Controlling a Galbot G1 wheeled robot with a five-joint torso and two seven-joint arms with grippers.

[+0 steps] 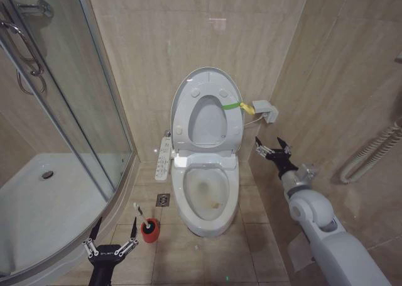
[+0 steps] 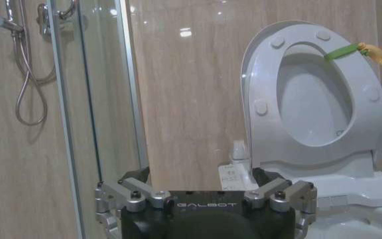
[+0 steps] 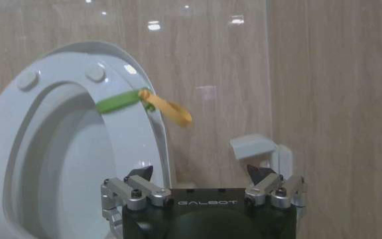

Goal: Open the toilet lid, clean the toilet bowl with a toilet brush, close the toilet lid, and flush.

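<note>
Lid up; left gripper spread beside brush: best pinch handle squarely. Right gripper spread, moving.

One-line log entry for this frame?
toilet lid up | toilet brush in red cup | left claw open beside cup | right claw open near strap

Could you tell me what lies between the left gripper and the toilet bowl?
In the head view, the toilet brush in its red cup stands between the open left gripper and the toilet bowl.
</note>
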